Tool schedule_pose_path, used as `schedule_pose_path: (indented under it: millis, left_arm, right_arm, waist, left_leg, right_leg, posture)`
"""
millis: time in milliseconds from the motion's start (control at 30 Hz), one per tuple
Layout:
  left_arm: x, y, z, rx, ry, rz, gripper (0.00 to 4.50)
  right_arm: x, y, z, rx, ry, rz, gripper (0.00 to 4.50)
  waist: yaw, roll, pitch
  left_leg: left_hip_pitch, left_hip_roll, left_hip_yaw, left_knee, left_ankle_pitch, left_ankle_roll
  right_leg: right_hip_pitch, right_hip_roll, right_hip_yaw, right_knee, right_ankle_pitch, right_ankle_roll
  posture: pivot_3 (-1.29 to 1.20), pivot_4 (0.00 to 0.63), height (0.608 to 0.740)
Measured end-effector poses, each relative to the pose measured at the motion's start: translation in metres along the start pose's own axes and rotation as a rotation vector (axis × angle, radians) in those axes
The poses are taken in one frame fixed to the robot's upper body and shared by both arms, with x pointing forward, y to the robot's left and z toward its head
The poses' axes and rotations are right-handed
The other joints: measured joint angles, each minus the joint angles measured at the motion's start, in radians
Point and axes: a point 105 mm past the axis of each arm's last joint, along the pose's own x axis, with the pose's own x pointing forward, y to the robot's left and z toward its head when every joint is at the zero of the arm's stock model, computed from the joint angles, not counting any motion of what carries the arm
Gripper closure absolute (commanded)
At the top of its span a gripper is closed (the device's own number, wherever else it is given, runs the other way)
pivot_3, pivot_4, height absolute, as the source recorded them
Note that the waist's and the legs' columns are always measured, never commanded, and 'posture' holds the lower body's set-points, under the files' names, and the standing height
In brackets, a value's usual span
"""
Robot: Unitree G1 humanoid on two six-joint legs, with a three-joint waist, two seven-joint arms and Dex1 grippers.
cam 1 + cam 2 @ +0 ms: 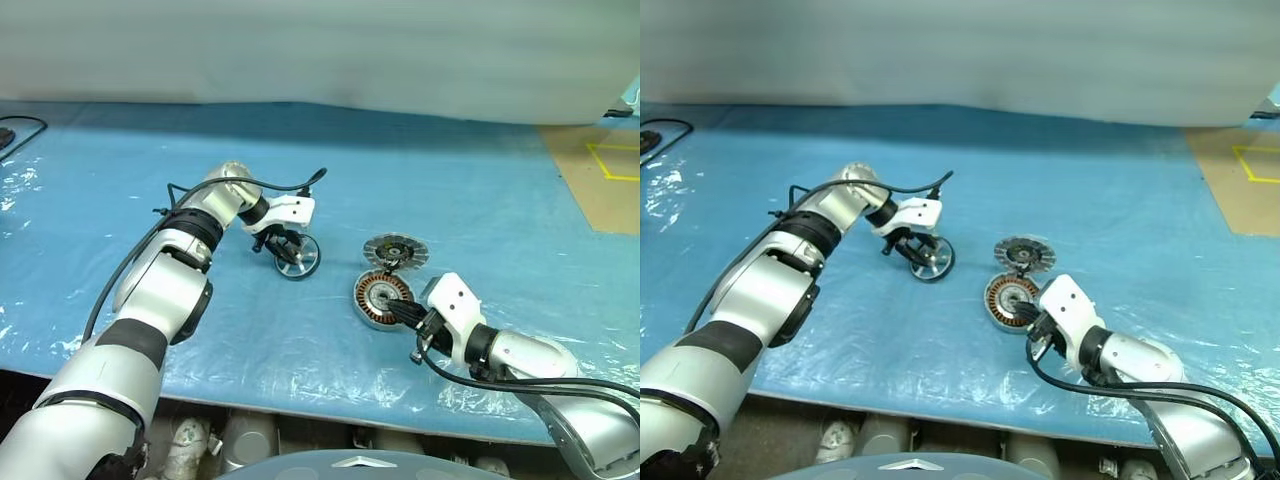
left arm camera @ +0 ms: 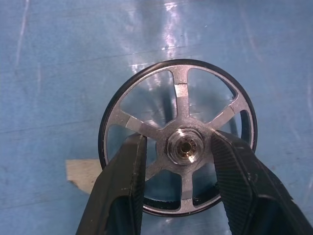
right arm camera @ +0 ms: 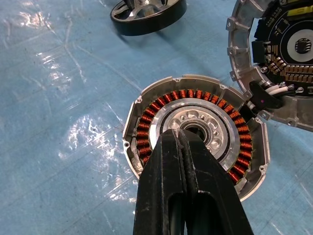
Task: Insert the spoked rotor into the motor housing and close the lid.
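Left end effector (image 2: 178,169) sits on the spoked rotor (image 2: 178,137), fingers (image 2: 124,186) part-way open, one on each side of the hub, poking between the spokes; they clamp it. The rotor is held just above the blue-covered desk (image 1: 480,190), tilted, open face toward the left wrist camera, axle pointing roughly back along the end effector. Right end effector (image 3: 182,147) has its fingers pressed fully together with nothing between them, tips over the central hub of the motor housing (image 3: 195,134); contact unclear. The housing lies flat on the desk, copper windings up, to the right of the rotor and apart from it. The lid (image 1: 395,250) lies just behind the housing, edges touching or nearly so, inner side with dark circuit parts facing up, thin wires running from it to the housing rim.
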Motion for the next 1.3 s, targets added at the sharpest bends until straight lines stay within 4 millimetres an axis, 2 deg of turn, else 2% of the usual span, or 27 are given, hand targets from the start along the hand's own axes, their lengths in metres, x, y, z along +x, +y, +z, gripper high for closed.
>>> schedule_pose_path:
  millis: [133, 267, 333, 467, 600, 1100, 1300]
  left_arm:
    - [-0.003, -0.01, -0.003, -0.122, -0.193, -0.012, 2.82]
    - [-0.012, -0.021, -0.006, -0.168, -0.327, 0.025, 2.82]
    - [-0.014, -0.028, 0.001, -0.183, -0.407, 0.015, 2.82]
    - [-0.021, -0.048, 0.029, -0.193, -0.562, -0.055, 2.82]
    - [-0.008, -0.06, 0.036, -0.216, -0.6, -0.098, 2.82]
    - [0.022, -0.052, 0.089, -0.28, -0.811, -0.132, 2.82]
    - [0.043, -0.047, 0.086, -0.357, -0.821, -0.094, 2.82]
  right_arm:
    - [-0.008, 0.0, 0.013, 0.047, -0.06, 0.001, 4.5]
    - [-0.015, -0.002, 0.022, 0.076, -0.101, -0.003, 4.5]
    - [-0.018, -0.005, 0.024, 0.082, -0.112, -0.012, 4.5]
    - [-0.024, -0.012, 0.028, 0.071, -0.12, -0.031, 4.5]
    - [-0.025, -0.013, 0.026, 0.072, -0.106, -0.031, 4.5]
    - [-0.033, -0.017, 0.011, 0.086, -0.028, -0.069, 4.5]
    - [-0.034, -0.018, 0.009, 0.091, -0.019, -0.086, 4.5]
  waist:
    - [0.001, 0.0, 0.0]
    - [-0.001, 0.0, 0.001]
    - [-0.001, 0.001, 0.001]
    - [0.002, 0.002, 0.002]
    - [-0.002, 0.002, 0.002]
    - [-0.002, 0.003, 0.002]
    - [0.0, 0.003, 0.002]
  left_leg:
    - [-0.002, 0.0, 0.0, -0.002, 0.0, 0.0]
    - [-0.003, 0.0, 0.0, -0.004, 0.0, 0.0]
    - [-0.003, 0.0, 0.0, -0.005, 0.0, 0.0]
    - [-0.003, 0.0, 0.001, -0.005, 0.0, -0.001]
    - [-0.002, 0.0, 0.002, -0.005, 0.0, -0.001]
    - [-0.003, -0.001, 0.002, -0.006, 0.0, -0.001]
    - [-0.004, -0.001, 0.001, -0.006, 0.0, -0.001]
  right_leg:
    - [-0.002, 0.0, -0.001, 0.0, -0.001, -0.002]
    - [-0.004, 0.0, -0.001, 0.0, -0.002, -0.003]
    - [-0.004, 0.0, -0.002, 0.0, -0.003, -0.003]
    - [-0.004, -0.001, -0.002, 0.0, -0.003, -0.003]
    - [-0.004, 0.0, -0.001, 0.0, -0.004, -0.002]
    - [-0.004, 0.0, -0.001, -0.001, -0.005, -0.001]
    - [-0.004, 0.0, -0.001, -0.001, -0.005, 0.0]
  posture:
    - [0.0, 0.15, 0.74]
    - [0.0, 0.15, 0.74]
    - [0.0, 0.15, 0.74]
    - [0.0, 0.15, 0.74]
    - [0.0, 0.15, 0.74]
    - [0.0, 0.15, 0.74]
    - [0.0, 0.15, 0.74]
